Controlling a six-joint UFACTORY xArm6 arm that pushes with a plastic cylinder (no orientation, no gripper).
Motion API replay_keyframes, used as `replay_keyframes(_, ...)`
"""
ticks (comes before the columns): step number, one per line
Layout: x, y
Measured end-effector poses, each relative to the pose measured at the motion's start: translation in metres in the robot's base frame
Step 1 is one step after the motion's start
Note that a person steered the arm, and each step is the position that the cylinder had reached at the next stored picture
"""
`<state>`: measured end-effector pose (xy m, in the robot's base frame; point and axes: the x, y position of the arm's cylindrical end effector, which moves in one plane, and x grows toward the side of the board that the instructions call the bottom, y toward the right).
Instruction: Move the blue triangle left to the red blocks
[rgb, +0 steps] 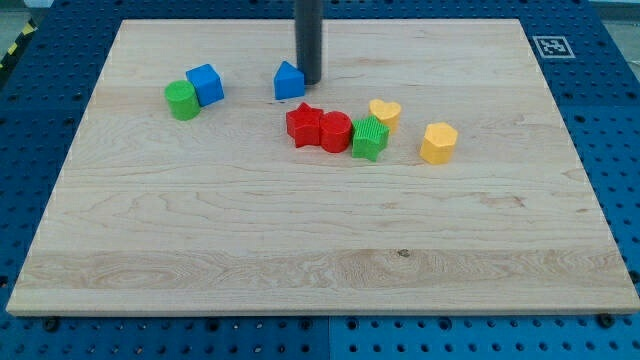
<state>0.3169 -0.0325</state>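
Observation:
The blue triangle (288, 81) sits on the wooden board near the view's top centre. My tip (310, 81) stands right against its right side. Just below it are the two red blocks: a red star (303, 125) and a red round block (335, 132), touching each other. The blue triangle is a short way above the red star, apart from it.
A green star (369, 138) touches the red round block's right side. A yellow heart (385, 113) lies above it, a yellow hexagon (438, 143) farther right. A blue cube (205, 83) and a green cylinder (182, 100) sit together at the view's upper left.

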Motion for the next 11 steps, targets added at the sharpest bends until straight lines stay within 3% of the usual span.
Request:
replay_keyframes(2,0.005,-0.039)
replay_keyframes(5,0.031,-0.013)
replay_keyframes(8,0.042,-0.081)
replay_keyframes(11,0.091,-0.048)
